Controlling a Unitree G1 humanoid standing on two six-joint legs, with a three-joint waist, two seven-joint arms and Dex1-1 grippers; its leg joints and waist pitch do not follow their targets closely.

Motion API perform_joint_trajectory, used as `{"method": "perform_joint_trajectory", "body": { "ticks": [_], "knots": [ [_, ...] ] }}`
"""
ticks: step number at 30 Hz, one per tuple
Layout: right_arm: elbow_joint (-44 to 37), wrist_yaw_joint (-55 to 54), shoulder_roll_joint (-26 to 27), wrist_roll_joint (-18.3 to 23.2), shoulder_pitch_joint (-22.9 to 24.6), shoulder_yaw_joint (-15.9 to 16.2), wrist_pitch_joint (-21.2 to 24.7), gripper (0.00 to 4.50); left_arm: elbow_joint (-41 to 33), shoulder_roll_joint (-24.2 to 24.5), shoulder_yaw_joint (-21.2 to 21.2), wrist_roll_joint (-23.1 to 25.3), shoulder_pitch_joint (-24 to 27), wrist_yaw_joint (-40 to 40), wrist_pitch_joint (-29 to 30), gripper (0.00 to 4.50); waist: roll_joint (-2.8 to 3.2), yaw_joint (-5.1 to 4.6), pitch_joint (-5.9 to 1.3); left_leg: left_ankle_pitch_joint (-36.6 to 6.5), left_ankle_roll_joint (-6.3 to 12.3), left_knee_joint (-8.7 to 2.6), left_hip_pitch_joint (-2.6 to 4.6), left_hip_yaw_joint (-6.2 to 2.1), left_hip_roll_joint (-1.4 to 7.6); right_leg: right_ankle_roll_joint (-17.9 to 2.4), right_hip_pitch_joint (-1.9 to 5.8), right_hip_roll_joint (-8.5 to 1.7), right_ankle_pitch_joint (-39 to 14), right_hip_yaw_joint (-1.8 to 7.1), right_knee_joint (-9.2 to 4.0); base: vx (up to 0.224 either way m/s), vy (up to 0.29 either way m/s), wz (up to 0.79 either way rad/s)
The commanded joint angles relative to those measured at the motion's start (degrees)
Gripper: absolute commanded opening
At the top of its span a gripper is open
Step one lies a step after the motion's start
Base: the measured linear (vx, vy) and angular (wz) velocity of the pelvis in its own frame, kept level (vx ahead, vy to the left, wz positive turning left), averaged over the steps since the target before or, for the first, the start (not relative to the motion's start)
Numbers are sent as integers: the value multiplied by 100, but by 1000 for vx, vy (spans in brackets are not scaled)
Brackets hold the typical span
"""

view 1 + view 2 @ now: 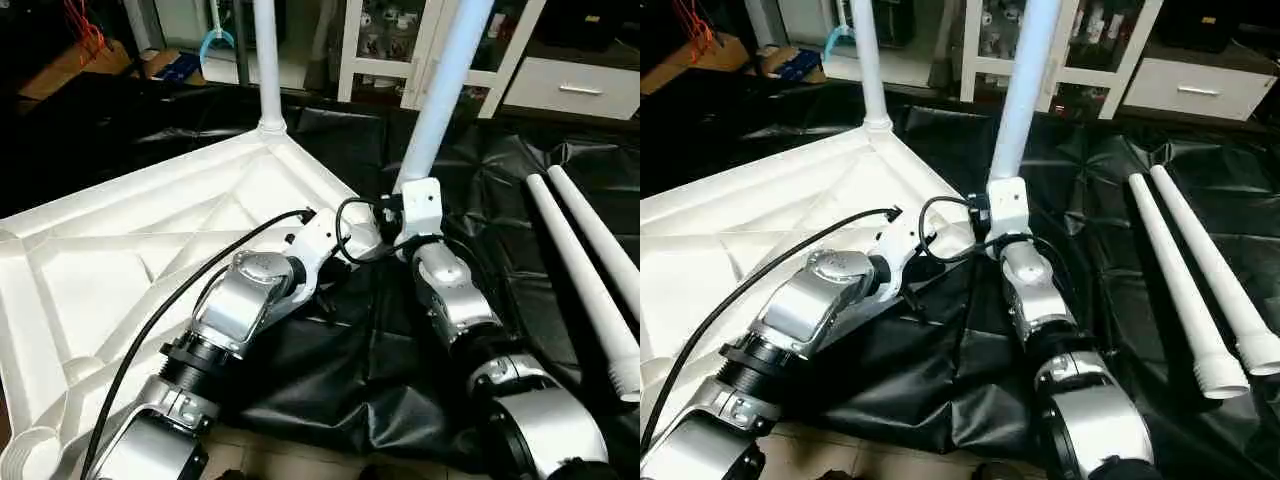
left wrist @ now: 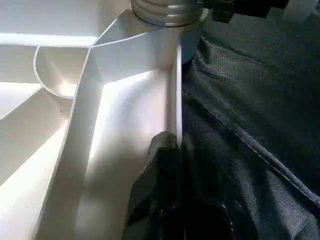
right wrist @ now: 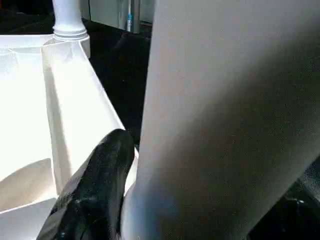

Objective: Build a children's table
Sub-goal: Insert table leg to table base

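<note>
My left fingers point(image 2: 167, 150) pinch the rim of the upturned table top point(image 1: 150, 240). My right fingers point(image 3: 100, 185) spread around the leaning leg point(image 1: 445, 90), at twelve o'clock.

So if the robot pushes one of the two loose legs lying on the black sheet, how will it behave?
The loose legs are smooth round tubes, so one would probably roll sideways. It looks stiff and hollow, likely light. The wrinkled black sheet may slow it.
</note>
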Motion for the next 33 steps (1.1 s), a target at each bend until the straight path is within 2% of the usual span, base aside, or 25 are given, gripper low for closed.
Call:
{"method": "perform_joint_trajectory", "body": {
  "ticks": [1, 6, 9, 11, 12, 13, 18, 19, 31, 33],
  "knots": [
    [-108, 55, -62, -42, 141, -5, 175, 290, -118, -8, 42, -76, -123, 6, -117, 0, 32, -3, -488, -241, 717, -379, 101, -30, 220, -1525, 364, -119, -85, 220, -211, 0, 0, 0],
    [-771, 159, -114, -12, 443, -13, 321, 290, -64, 21, 39, -85, -140, 16, -133, 0, 21, 17, -507, 79, 875, -349, 83, -32, 203, -1563, 383, -128, 273, 228, -177, 0, 0, 0],
    [-1053, 189, -152, -5, 567, -23, 379, 290, -54, 35, 31, -84, -139, 4, -147, 0, 18, 17, -505, 57, 914, -345, 83, -30, 203, -1569, 382, -128, 173, 225, -190, 0, 0, 0],
    [-1138, 215, -159, 27, 598, -45, 419, 290, -52, 38, 26, -86, -141, -4, -150, 0, 23, 20, -506, 29, 893, -346, 87, -34, 207, -1563, 379, -130, 111, 223, -192, 0, 0, 0],
    [-1173, 227, -165, 39, 610, -58, 440, 290, -44, 36, 23, -86, -144, -6, -157, 0, 52, 19, -514, 31, 880, -344, 95, -36, 208, -1568, 378, -129, 109, 221, -188, 0, 0, 0],
    [-1193, 234, -170, 45, 618, -66, 453, 290, -37, 35, 20, -85, -147, -7, -161, 0, 34, 9, -511, 16, 868, -343, 92, -32, 203, -1568, 378, -121, 105, 221, -194, 0, 0, 0],
    [-1553, 266, -192, 54, 750, -102, 683, 290, -33, 44, 7, -103, -148, 0, -177, 0, 33, 20, -520, 147, 906, -332, 91, -38, 201, -1573, 387, -121, 255, 222, -178, 0, 0, 0],
    [-1654, 274, -192, 57, 792, -99, 726, 290, -32, 52, 3, -100, -141, -2, -186, 0, 9, 16, -528, 151, 919, -328, 92, -35, 201, -1576, 388, -119, 251, 223, -177, 0, 0, 0],
    [-2465, 355, -215, 92, 1166, -106, 1082, 290, -12, 93, -28, -82, -104, 3, -241, 0, 19, 27, -527, 12, 814, -327, 86, -40, 199, -1500, 390, -122, 22, 228, -189, 0, 0, 0],
    [-2824, 395, -199, 110, 1356, -87, 1195, 290, -5, 101, -35, -77, -91, 16, -260, 0, 17, 31, -530, 7, 788, -329, 84, -45, 202, -1469, 394, -124, 33, 230, -186, 0, 0, 0]
  ]
}}
